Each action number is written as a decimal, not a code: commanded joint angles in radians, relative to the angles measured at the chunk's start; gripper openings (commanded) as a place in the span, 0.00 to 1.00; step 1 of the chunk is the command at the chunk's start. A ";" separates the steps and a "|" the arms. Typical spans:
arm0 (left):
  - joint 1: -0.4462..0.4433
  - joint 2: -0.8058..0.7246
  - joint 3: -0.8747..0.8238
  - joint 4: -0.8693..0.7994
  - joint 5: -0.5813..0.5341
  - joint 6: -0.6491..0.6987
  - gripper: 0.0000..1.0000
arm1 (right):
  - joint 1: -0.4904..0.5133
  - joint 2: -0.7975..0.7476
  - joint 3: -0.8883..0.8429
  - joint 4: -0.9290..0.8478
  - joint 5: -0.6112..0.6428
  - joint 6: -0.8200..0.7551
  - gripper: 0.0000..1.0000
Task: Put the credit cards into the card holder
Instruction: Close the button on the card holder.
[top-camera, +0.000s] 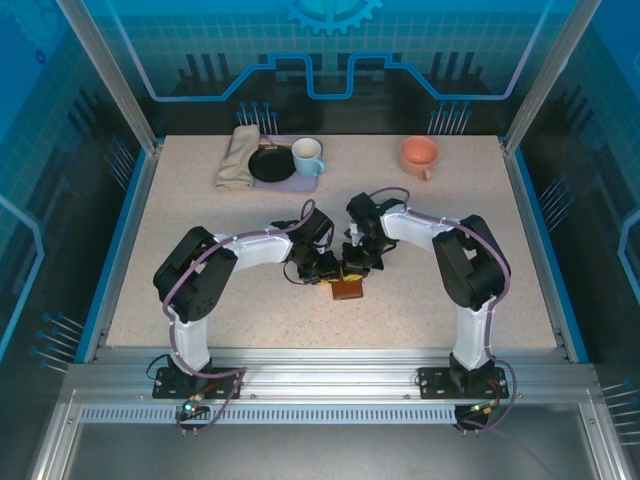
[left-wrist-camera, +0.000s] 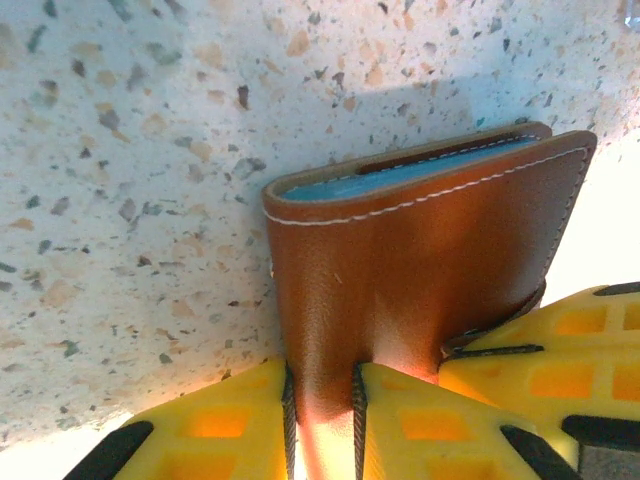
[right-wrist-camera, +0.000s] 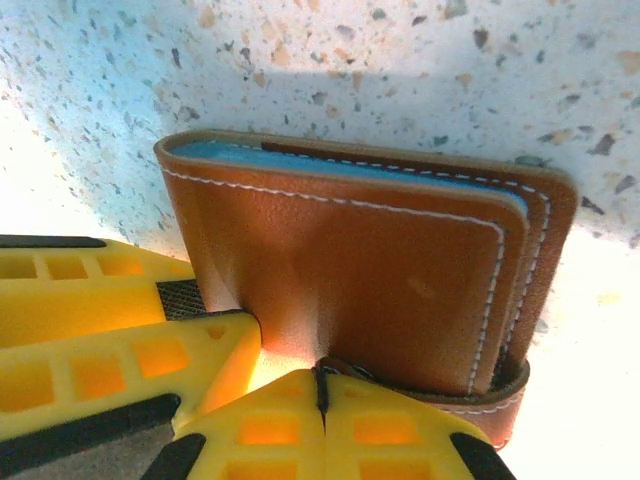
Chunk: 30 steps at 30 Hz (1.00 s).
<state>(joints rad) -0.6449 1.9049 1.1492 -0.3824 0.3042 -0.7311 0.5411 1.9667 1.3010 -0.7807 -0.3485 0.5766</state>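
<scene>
1. Left arm (top-camera: 200, 270), white-shelled: you have it rising from its base, folded at the elbow and reaching inward to the middle of the speckled beige tabletop (top-camera: 450, 250).
2. Left pincer (top-camera: 325, 268), yellow-fingered: it is closing on the near edge of the leather. In your left wrist view the cover sits between its two pads (left-wrist-camera: 400, 425).
3. Right arm (top-camera: 465, 260), white-shelled: it mirrors the left, elbow out, forearm angled inward.
4. Right pincer (top-camera: 358, 262), yellow-fingered: its fingertips (right-wrist-camera: 400, 440) meet on the closure strap where it wraps the cover, clamped there as far as you can judge.
5. Brown leather card holder with white stitching (top-camera: 348, 290): folded shut, at the tabletop's centre between both pincers and held by the right one. A blue edge shows between the covers. Whether it rests on the surface or is lifted, you cannot tell.
6. Far edge, well apart from the arms: a folded beige cloth (top-camera: 237, 158), a round black dish (top-camera: 270, 165) and a pale blue mug (top-camera: 307, 157) on a lavender mat (top-camera: 300, 183). A salmon-pink cup (top-camera: 420, 153) stands alone.
</scene>
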 joint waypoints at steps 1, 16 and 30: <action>0.000 0.047 -0.031 0.005 -0.020 0.005 0.23 | 0.020 0.119 -0.061 0.028 0.218 0.005 0.00; 0.007 0.046 -0.030 -0.005 -0.038 0.005 0.21 | -0.027 -0.109 -0.062 0.060 0.011 -0.032 0.00; 0.008 0.043 -0.028 -0.007 -0.037 0.008 0.21 | 0.010 -0.012 -0.026 0.014 0.038 -0.059 0.00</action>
<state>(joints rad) -0.6422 1.9068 1.1488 -0.3607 0.3073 -0.7311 0.5301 1.9072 1.2667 -0.7425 -0.3141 0.5392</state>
